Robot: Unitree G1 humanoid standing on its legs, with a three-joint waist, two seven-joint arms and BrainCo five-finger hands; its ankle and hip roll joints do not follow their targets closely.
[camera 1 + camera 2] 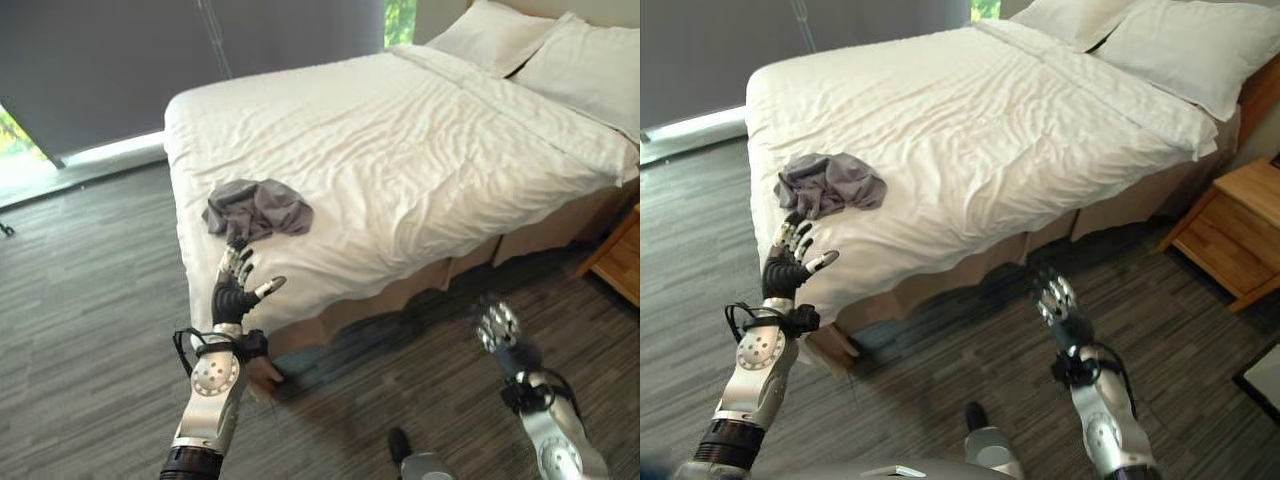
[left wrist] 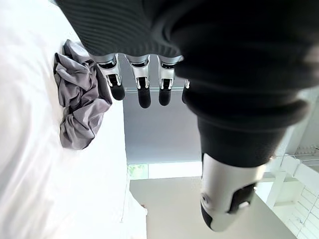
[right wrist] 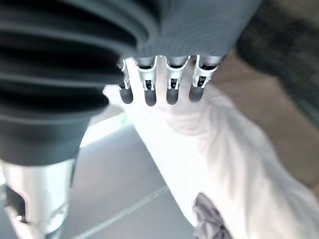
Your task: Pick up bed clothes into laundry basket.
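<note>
Grey garment point(image 1: 258, 208), crumpled in a loose heap, lies on the white sheet of the bed point(image 1: 420, 150) near the bed's near-left corner, close to the mattress edge. Left hand point(image 1: 236, 285) is raised just short of it, fingers straight and spread, thumb out to the side, holding nothing; in the left wrist view the dark fingertips point(image 2: 144, 97) point toward the cloth but stand apart from it. Right hand point(image 1: 1058, 300) is held level over the dark floor point(image 1: 90, 300) at the near right, well apart from the garment, fingers relaxed and extended, empty. No laundry basket can be made out from here, so the drop-off point is unknown. Risks, as judged: (1) fingers closing too low could gather the white sheet together with the garment, dragging bedding off the mattress; (2) a shallow pinch on one fold of the limp heap may let the rest trail or slip free during the lift; (3) a forward push with straight fingers would slide the cloth farther onto the bed, out of easy reach; (4) the heap sits near the edge, so a sideways nudge could tip it onto the floor.
</note>
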